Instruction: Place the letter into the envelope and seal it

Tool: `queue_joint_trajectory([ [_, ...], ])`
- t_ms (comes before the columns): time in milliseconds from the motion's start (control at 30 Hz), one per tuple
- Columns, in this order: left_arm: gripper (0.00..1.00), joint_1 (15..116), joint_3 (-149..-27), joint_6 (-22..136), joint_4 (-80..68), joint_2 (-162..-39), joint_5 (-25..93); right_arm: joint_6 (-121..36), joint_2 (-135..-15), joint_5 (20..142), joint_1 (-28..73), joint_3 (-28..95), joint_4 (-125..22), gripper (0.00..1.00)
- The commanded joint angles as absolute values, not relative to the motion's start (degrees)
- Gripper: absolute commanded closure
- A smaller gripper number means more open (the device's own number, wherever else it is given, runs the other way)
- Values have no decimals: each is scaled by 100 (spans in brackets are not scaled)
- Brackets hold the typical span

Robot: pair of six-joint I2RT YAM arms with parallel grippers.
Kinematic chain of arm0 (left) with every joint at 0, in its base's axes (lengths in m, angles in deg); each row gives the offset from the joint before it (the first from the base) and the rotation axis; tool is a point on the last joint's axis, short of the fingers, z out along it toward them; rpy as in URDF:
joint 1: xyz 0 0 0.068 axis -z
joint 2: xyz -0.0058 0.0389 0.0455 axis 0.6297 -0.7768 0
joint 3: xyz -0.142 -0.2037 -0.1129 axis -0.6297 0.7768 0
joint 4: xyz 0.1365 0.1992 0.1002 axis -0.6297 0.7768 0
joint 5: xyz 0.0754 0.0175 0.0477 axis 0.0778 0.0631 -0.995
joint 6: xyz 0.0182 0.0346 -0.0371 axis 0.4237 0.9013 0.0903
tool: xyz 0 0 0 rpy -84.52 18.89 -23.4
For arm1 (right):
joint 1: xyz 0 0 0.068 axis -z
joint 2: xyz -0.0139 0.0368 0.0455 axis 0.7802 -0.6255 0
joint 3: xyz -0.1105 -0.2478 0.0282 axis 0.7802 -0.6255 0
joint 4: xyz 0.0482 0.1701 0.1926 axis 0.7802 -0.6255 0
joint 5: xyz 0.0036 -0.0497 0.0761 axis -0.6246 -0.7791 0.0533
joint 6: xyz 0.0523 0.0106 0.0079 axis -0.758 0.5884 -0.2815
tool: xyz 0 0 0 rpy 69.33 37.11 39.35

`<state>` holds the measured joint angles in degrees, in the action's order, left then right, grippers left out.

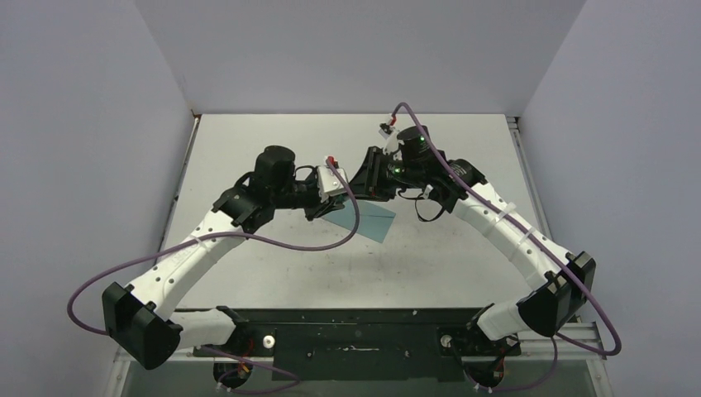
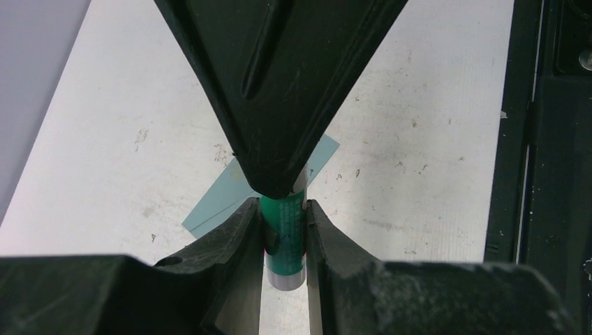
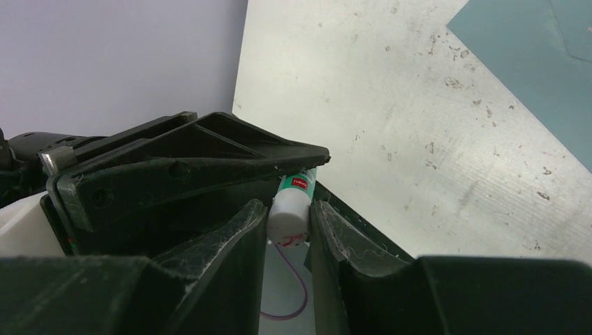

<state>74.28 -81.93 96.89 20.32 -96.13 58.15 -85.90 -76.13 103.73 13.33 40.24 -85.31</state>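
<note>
The left gripper (image 2: 285, 213) is clamped narrowly on the green barrel of a glue stick (image 2: 285, 241). The right gripper (image 3: 290, 213) pinches the same stick's white cap. Beyond them the teal envelope (image 1: 376, 222) lies flat on the table (image 1: 248, 141), below the meeting fingers and apart from both.

Scuffed, speckled white table (image 1: 281, 269) w/ teal envelope (image 1: 374, 222) lying flat on it, approx centre.
</note>
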Motion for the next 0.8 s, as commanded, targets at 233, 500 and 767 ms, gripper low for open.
queue_joint_trajectory([
  [233,100,8123,-9056,9848,-29,-9306,6793,-9844,-7713,11471,697,3215,-7781,95],
  [500,100,8131,-8909,9710,-113,-9294,6819,-10540,-7583,11700,554,2776,-6832,95],
  [767,100,7279,-7787,8044,170,-9077,6920,-9212,-7314,11245,1438,3611,-8287,82],
])
